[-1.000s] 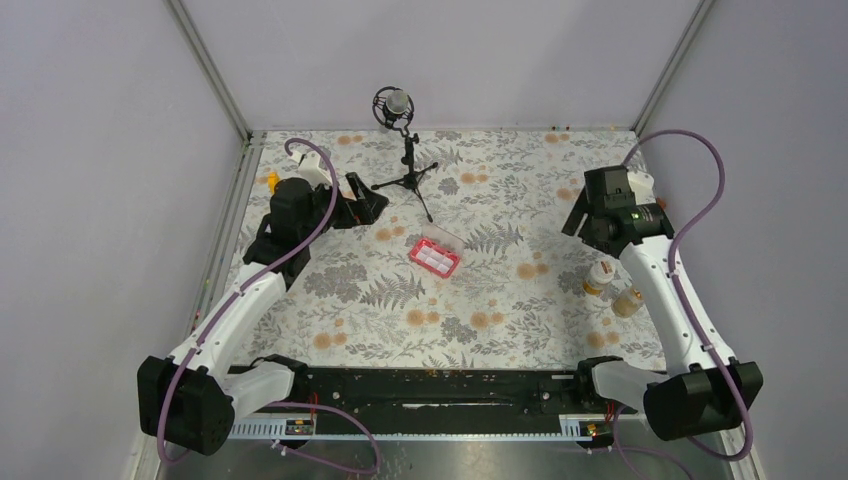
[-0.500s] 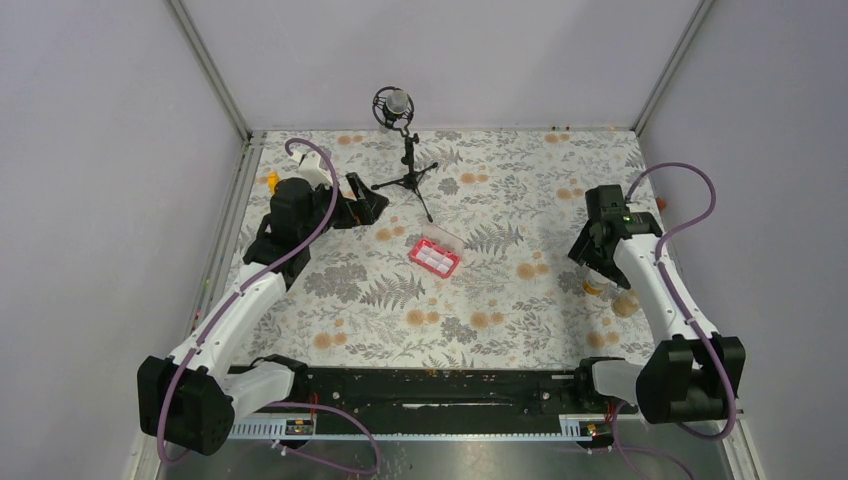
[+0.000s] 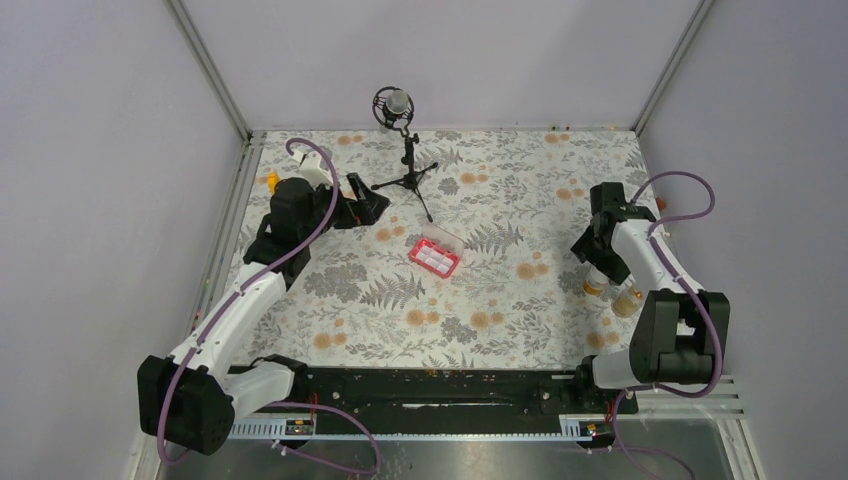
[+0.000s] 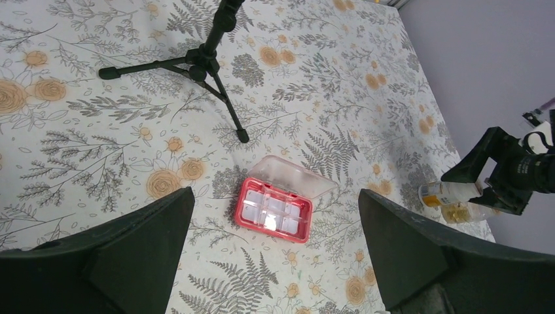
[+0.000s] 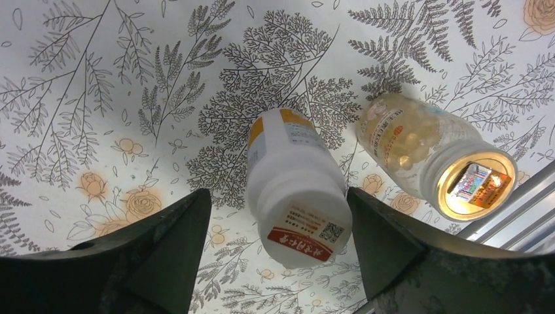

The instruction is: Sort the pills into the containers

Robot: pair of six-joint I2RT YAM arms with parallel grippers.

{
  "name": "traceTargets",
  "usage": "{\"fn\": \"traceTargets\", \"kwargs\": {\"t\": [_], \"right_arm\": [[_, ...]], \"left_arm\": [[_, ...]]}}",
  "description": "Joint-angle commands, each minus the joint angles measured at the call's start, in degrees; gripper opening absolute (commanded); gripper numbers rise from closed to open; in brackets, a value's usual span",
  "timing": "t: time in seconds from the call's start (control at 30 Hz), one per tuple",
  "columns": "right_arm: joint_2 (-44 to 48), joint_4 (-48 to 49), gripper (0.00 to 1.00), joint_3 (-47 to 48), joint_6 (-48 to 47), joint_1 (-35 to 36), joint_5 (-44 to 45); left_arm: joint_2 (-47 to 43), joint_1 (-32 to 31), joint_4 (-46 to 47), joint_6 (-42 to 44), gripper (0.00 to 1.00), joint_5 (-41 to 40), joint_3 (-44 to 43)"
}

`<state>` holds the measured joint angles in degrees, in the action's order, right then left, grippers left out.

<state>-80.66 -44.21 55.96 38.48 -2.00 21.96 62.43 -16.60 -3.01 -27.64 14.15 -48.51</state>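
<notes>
white-capped bottle (image 5: 298, 196) upright, axis vertical; right end effector (image 5: 278, 196) astride

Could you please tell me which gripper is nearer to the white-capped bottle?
Right. The right gripper hangs open just above the white-capped bottle; the left gripper is far across the table.

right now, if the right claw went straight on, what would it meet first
Probably the white-capped bottle, centred in the right claw; the clear yellowish bottle sits off to one side.

Open pink compartment box (image 3: 434, 258) at centre; white-capped bottle (image 5: 298, 190) and clear yellowish bottle (image 5: 425, 154) upright together at right.
</notes>
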Motion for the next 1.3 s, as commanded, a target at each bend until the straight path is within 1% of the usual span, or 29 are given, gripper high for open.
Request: {"fn": "traceTargets", "kwargs": {"t": [0.0,0.1,0.13,0.17,0.27,0.4,0.53,0.67,0.73,0.83,0.93,1.03,1.17,1.27], "right_arm": [[-1.08,0.62,0.81,1.16,2.27,-0.55,0.80],[-1.43,0.75,0.76,0.44,1.97,-0.55,0.62],[-1.45,0.75,0.73,0.30,1.83,-0.55,0.36],[-1.43,1.05,0.67,0.10,1.67,-0.55,0.06],[-1.25,1.54,0.57,-0.08,1.17,-0.55,-0.40],[-0.79,1.75,0.50,0.32,0.20,-0.55,-1.50],[1.42,1.64,0.44,1.47,-1.60,-0.47,-6.58],[3.39,-0.12,0.43,3.72,-1.45,-0.11,-16.84],[4.44,-0.89,0.43,4.99,-0.66,1.28,-21.14],[5.73,-0.60,0.43,7.63,1.58,6.95,-25.51],[5.20,-0.56,0.43,11.72,3.49,12.53,-29.51],[4.12,0.91,0.43,15.31,4.99,16.59,-34.11],[2.72,3.54,0.43,19.39,4.05,19.98,-41.32],[1.95,4.81,0.43,21.16,1.94,20.61,-46.31]], "left_arm": [[0.12,-0.23,6.21,0.21,0.99,5.41,-1.36],[-0.20,-0.53,9.52,0.09,0.99,7.46,-0.27],[-0.18,-0.72,10.21,0.09,0.99,7.80,0.00],[-0.04,-0.90,10.71,0.11,0.99,8.16,0.03],[0.55,-2.28,12.15,1.02,0.99,8.58,0.28],[0.63,-4.67,14.36,3.21,0.99,8.38,1.28],[1.49,-6.83,16.05,5.49,0.99,9.44,1.74],[4.59,-9.68,15.75,9.14,0.99,10.96,0.57],[6.82,-11.55,14.63,11.28,0.99,12.02,-1.08],[9.98,-14.62,15.10,13.83,0.99,13.23,-2.52],[12.43,-17.76,18.41,15.68,0.99,14.67,-2.86],[14.92,-19.66,21.77,17.23,0.98,15.58,-3.64],[18.25,-20.39,23.86,18.33,0.98,16.74,-5.45],[20.05,-20.73,24.07,18.67,0.98,18.40,-6.53]]}}
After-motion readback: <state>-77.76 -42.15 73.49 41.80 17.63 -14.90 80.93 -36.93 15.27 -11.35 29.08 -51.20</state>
